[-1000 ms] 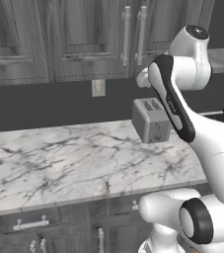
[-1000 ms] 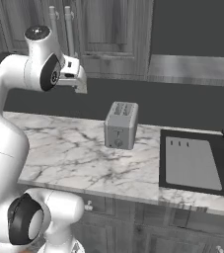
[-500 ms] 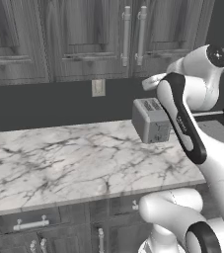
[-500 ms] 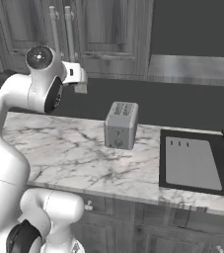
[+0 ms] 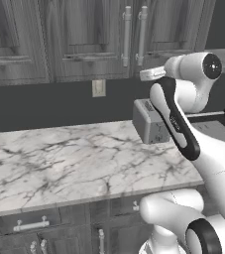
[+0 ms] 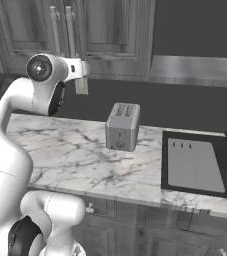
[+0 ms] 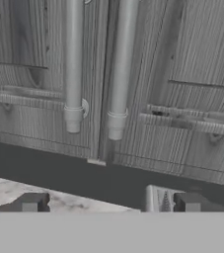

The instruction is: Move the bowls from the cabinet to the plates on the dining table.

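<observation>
Facing the dark grey wood-grain wall cabinet [image 7: 172, 74], the two-finger gripper [image 7: 108, 203] stands with jaws spread wide, holding nothing. Two long silver bar handles [image 7: 73, 69] hang just above and ahead. Below it sits a grey toaster [image 6: 122, 126] on the white marble counter [image 5: 59, 163].

No readable text, labels or numbers anywhere (toaster [image 6: 122, 126] front included)

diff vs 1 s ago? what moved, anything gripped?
The arm swung: in the left base view its upper joint went right and its forearm dropped steeper in front of the toaster. The gripper faces the closed cabinet's two bar handles, jaws open, nothing held or released. Toaster, counter, sink and doors unchanged.
</observation>
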{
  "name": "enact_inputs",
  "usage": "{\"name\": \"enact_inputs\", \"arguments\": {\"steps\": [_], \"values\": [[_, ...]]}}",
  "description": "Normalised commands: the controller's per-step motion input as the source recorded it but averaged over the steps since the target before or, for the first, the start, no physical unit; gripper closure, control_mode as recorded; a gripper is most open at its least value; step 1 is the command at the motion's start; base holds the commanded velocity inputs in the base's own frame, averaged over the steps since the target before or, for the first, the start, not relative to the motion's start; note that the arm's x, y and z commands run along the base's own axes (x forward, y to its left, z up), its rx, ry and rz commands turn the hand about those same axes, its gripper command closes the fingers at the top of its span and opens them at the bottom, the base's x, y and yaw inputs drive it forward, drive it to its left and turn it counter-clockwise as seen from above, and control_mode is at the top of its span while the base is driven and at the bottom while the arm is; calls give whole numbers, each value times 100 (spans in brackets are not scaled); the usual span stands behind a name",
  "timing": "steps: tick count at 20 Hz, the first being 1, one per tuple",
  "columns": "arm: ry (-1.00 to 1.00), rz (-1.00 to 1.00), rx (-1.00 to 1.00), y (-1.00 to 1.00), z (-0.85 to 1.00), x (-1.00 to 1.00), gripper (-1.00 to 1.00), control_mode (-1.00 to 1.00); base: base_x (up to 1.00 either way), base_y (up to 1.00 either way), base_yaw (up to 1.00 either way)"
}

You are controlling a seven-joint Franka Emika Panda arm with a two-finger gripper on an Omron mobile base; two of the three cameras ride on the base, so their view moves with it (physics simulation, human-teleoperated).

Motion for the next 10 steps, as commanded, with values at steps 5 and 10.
{"name": "enact_inputs", "arguments": {"steps": [5, 10], "values": [[-17, 0, 4, 0, 31, 21, -100, -100, 0, 0, 0], [-12, 0, 9, 0, 11, 8, -100, -100, 0, 0, 0]]}}
